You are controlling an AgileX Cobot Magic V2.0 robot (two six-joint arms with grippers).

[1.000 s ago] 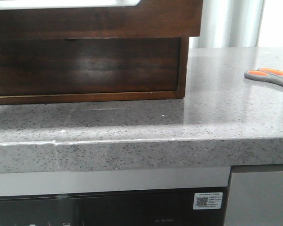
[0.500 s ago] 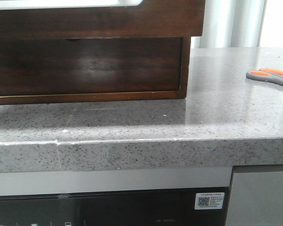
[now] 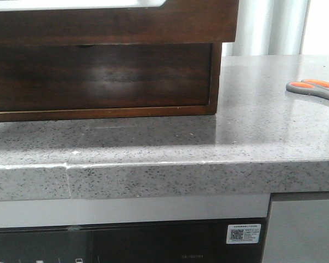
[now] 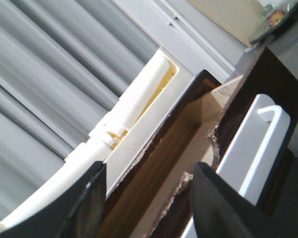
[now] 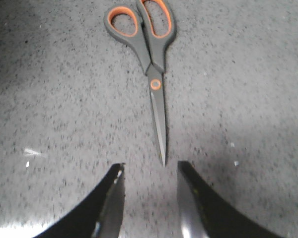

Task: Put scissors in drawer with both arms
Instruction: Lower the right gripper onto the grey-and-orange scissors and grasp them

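Lying closed: scissors (image 5: 151,54) ahead of right gripper (image 5: 150,186) jaws

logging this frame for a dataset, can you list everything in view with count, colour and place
scissors: 1, grey handles with orange inserts, closed, flat on the counter at far right
cabinet: 1, dark reddish-brown wood, on the counter at left
drawer: 1, dark wood-grain front, low in the cabinet
counter: 1, speckled grey stone
appliance: 1, black with a white sticker, under the counter
left gripper: 1, black, open, over an open wooden compartment
right gripper: 1, black, open, near the scissors' tip, not touching
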